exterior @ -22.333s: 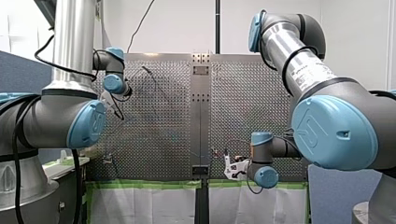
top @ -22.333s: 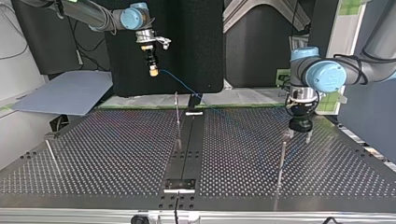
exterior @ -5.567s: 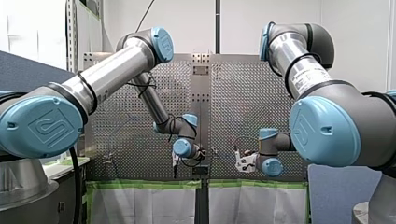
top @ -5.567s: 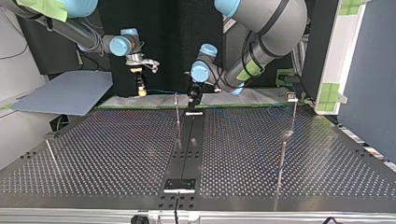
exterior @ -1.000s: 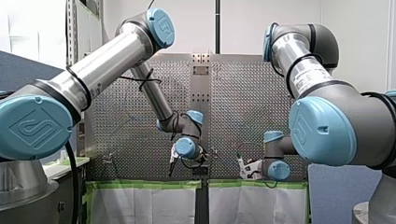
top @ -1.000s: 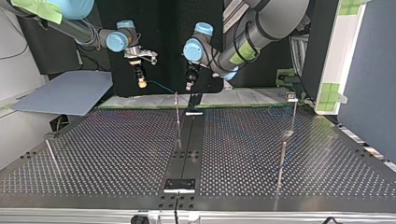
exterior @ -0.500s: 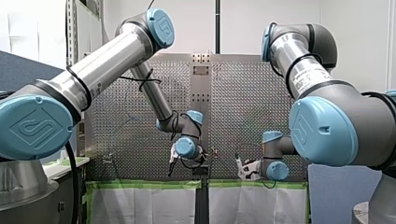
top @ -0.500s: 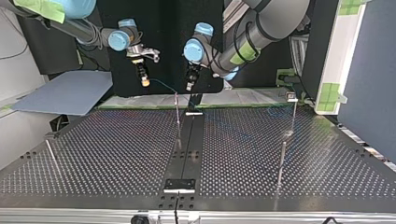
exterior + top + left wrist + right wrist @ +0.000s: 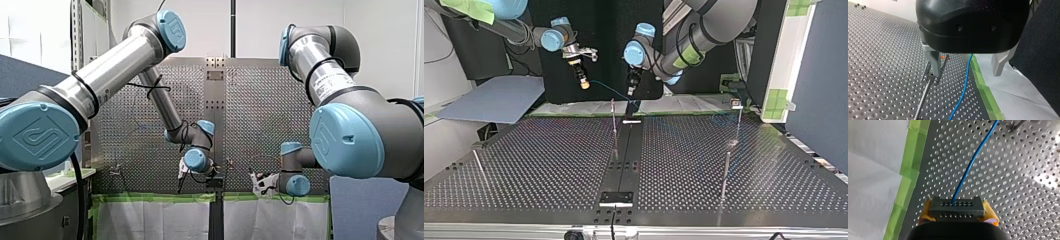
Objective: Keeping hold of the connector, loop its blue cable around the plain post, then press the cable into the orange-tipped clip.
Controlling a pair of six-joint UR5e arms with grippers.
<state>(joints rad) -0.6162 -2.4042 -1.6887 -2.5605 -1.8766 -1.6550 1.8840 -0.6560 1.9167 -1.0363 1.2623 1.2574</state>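
The connector (image 9: pixel 956 207) is clamped in the right gripper's (image 9: pixel 957 212) yellow pads (image 9: pixel 989 212), its blue cable (image 9: pixel 972 167) running ahead and between the left gripper's (image 9: pixel 966 71) wide jaws. With the orange-tipped clip just beside one finger (image 9: pixel 934 62), the cable should be led round the plain post without tugging

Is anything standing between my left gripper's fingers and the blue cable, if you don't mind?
Nothing visible: the blue cable hangs between the open fingers of the left gripper; the orange-tipped clip stands beyond one finger.

Blue cable (image 9: pixel 968 170), dark grey connector (image 9: pixel 956 208), yellow pads (image 9: pixel 989 212), green tape (image 9: pixel 916 145), silver perforated table (image 9: pixel 1010 182)
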